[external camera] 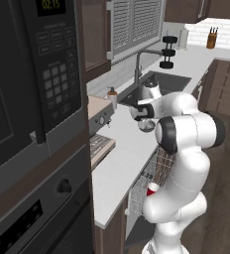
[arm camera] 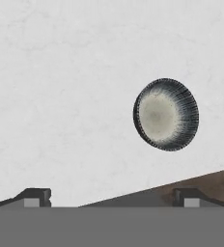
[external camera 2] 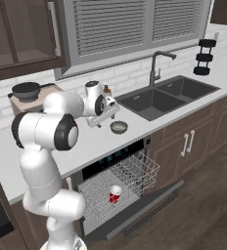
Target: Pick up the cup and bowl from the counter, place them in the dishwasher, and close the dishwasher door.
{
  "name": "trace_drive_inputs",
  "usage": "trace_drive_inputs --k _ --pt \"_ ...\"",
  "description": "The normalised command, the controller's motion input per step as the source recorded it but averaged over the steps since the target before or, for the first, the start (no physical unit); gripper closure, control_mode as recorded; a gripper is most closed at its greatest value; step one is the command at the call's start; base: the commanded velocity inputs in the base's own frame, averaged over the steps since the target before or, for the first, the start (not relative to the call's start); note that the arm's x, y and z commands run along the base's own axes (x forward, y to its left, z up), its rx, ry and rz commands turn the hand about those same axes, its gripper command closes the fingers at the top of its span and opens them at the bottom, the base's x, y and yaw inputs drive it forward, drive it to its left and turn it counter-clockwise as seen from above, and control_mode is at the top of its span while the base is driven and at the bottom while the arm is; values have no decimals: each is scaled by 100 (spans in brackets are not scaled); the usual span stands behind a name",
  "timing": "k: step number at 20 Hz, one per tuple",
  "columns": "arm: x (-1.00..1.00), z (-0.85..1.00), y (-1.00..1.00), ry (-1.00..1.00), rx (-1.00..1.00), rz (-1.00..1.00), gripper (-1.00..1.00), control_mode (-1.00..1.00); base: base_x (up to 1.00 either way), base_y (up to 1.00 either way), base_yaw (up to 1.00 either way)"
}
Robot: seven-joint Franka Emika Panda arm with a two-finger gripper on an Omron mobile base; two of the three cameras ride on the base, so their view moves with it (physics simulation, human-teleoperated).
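A small dark bowl [external camera 2: 118, 127] with a pale inside sits on the pale counter [external camera 2: 86, 144], just left of the sink. My gripper [external camera 2: 108, 116] hovers above the counter beside it, open and empty. In the hand view the bowl [arm camera: 165, 114] lies up and to the right of the spread fingertips [arm camera: 36, 197]. From the left base view the bowl [external camera: 147, 127] peeks out below the hand. The red cup [external camera 2: 115, 195] stands upright in the pulled-out wire rack [external camera 2: 135, 176] of the dishwasher. The dishwasher door [external camera 2: 152, 201] hangs open, flat and low.
A dark double sink [external camera 2: 167, 95] with a tall faucet [external camera 2: 154, 63] lies right of the bowl. A soap bottle [external camera: 112, 94] stands by the sink. A dark pan on a box [external camera 2: 26, 92] sits at the back left. The wall oven and microwave [external camera: 32, 99] loom on the left.
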Motion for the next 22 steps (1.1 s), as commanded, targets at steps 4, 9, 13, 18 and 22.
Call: trace_drive_inputs --k 4,9,13,18,22 --pt "40 -8 1 7 0 0 -100 -100 0 0 0" --pt "49 -15 0 0 0 0 -100 -100 0 0 0" --pt "41 -17 -12 3 3 0 -100 -100 0 0 0" --pt "49 -25 -8 11 10 0 -100 -100 0 0 0" --pt "25 -21 -3 7 6 0 -100 -100 0 0 0"
